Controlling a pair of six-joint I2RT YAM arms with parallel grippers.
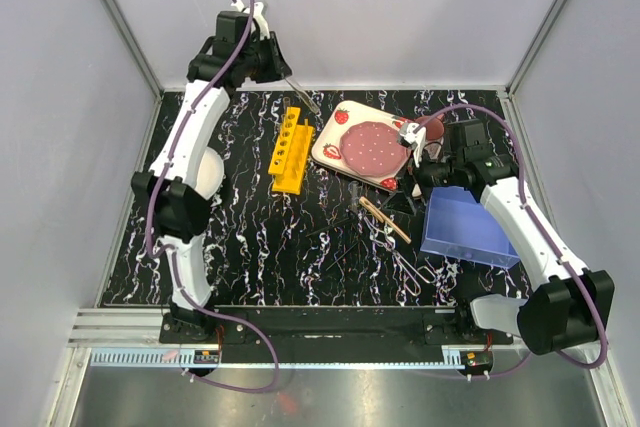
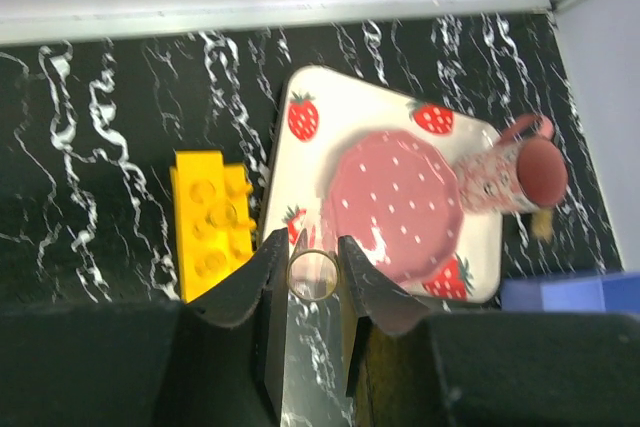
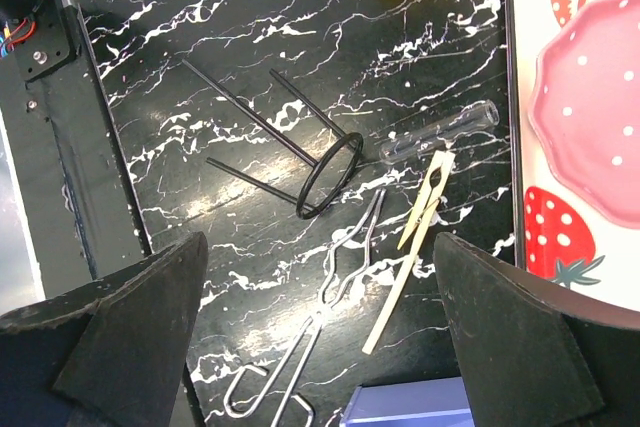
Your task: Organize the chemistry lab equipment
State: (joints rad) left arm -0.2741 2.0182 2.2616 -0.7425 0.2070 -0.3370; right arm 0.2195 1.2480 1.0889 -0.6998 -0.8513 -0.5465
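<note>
Top external view: the black marbled table [image 1: 250, 247] carries everything. The left arm is raised at the rear and the right arm is bent low over the right half.

1. The strawberry-print tray [image 1: 325, 152] with its pink dotted plate and the blue box [image 1: 468, 227] take up the right side. Neither is lab equipment, so I leave them alone.
2. The yellow holed rack [image 1: 291, 149] lies just left of the tray. A clear tube stands in the rearmost hole; the other holes I can see hold nothing. I judge it to be where the tubes belong.
3. The left gripper [image 2: 313, 247] is clamped on a clear glass tube [image 2: 312, 292], its fingers narrowed to the tube's width. The tube's open mouth faces the wrist camera. It hangs above the strip between rack and tray, at a slant, which I take as readiness to be handed over.
4. The right gripper [image 3: 320, 277] is spread wide and grips nothing. It hovers over the loose tools, I judge in order to take the tube from the left gripper.
5. Below it lie the thin black rods [image 3: 300, 147] joined to a ring, the silvery scissor-handled forceps [image 3: 320, 327], the tan wooden clamp [image 3: 415, 237] and another glass tube [image 3: 440, 132]. The clamp's tip sits just beside that tube.

The risk I see is the held tube slipping or missing its hole.
</note>
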